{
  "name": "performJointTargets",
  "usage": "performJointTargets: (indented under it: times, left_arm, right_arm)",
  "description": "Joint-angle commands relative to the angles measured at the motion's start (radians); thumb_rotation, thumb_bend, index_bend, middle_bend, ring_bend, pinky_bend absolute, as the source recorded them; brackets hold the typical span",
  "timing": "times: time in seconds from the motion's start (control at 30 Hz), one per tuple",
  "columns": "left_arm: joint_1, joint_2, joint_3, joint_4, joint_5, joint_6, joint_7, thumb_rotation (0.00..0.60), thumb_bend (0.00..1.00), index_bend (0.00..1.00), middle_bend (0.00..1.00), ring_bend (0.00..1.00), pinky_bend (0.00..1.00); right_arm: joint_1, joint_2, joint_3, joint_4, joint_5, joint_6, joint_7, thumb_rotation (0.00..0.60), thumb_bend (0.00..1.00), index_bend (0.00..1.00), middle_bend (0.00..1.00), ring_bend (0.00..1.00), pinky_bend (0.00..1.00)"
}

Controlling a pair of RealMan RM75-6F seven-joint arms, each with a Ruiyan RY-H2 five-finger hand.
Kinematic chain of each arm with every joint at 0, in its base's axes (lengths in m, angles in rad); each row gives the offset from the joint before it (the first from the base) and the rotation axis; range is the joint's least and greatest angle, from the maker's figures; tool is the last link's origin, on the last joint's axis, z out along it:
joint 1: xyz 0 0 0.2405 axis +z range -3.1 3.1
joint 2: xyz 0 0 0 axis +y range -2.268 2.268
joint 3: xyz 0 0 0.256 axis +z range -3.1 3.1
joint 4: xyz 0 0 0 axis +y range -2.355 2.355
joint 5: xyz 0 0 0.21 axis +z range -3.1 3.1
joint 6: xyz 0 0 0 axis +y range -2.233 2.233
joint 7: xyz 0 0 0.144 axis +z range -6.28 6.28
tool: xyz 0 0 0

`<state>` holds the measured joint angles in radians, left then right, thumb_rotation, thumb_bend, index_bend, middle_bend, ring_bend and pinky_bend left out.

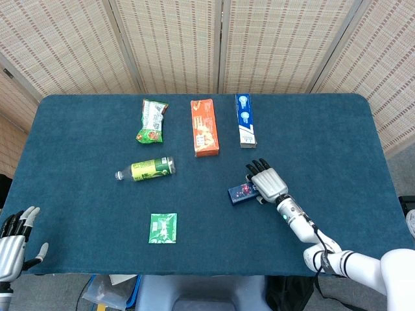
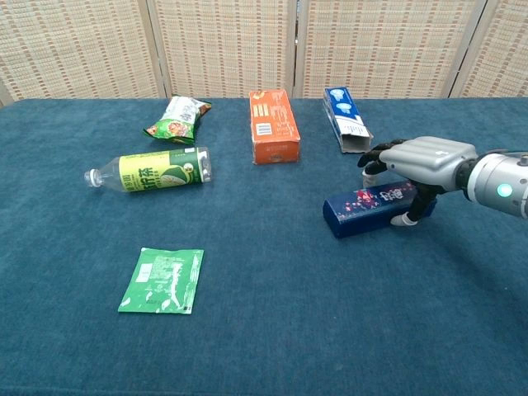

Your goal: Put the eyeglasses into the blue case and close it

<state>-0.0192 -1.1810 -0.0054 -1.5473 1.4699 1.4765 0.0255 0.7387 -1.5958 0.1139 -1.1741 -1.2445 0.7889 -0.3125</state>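
Chest view: a long rectangular dark-blue box [image 2: 370, 209] is clasped by the metallic right hand [image 2: 417, 165] on napped teal cloth [image 2: 264, 330]; the left hand [image 1: 13, 240] is held spread, empty.

A blue-and-white box [image 1: 246, 120] lies just beyond the right hand [image 1: 269, 184], with an orange box [image 1: 205, 127] and a green snack bag [image 1: 152, 120] farther to that hand's left. A green-labelled bottle [image 1: 146, 170] lies well to its left, and a green sachet [image 1: 163, 228] left and nearer the robot.

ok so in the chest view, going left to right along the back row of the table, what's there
Green snack bag → orange box → blue and white box.
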Motion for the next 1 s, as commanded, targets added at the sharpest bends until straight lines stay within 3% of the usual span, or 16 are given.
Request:
performJointTargets:
  times: [0.03, 0.3, 0.63, 1.0]
  left_arm:
    - [-0.003, 0.0, -0.001, -0.001, 0.001, -0.002, 0.003, 0.6, 0.36, 0.0, 0.0, 0.0, 0.0]
    - [-0.016, -0.003, -0.018, -0.005, 0.003, 0.001, 0.016, 0.6, 0.36, 0.0, 0.0, 0.0, 0.0]
    - [-0.041, -0.011, -0.036, -0.047, 0.03, 0.017, 0.073, 0.6, 0.36, 0.0, 0.0, 0.0, 0.0]
    - [-0.059, -0.022, -0.053, -0.093, 0.047, 0.036, 0.132, 0.6, 0.36, 0.0, 0.0, 0.0, 0.0]
  right_arm:
    - [-0.01, 0.025, 0.002, -0.038, -0.004, 0.026, 0.005, 0.6, 0.14, 0.0, 0.0, 0.0, 0.0]
    - [-0.125, 0.153, -0.002, -0.2, -0.036, 0.237, 0.019, 0.6, 0.15, 0.0, 0.0, 0.0, 0.0]
    - [-0.346, 0.366, -0.078, -0.411, -0.132, 0.55, 0.018, 0.6, 0.19, 0.01, 0.05, 0.0, 0.0]
    - [-0.573, 0.45, -0.165, -0.437, -0.243, 0.811, 0.104, 0.6, 0.24, 0.2, 0.15, 0.0, 0.0]
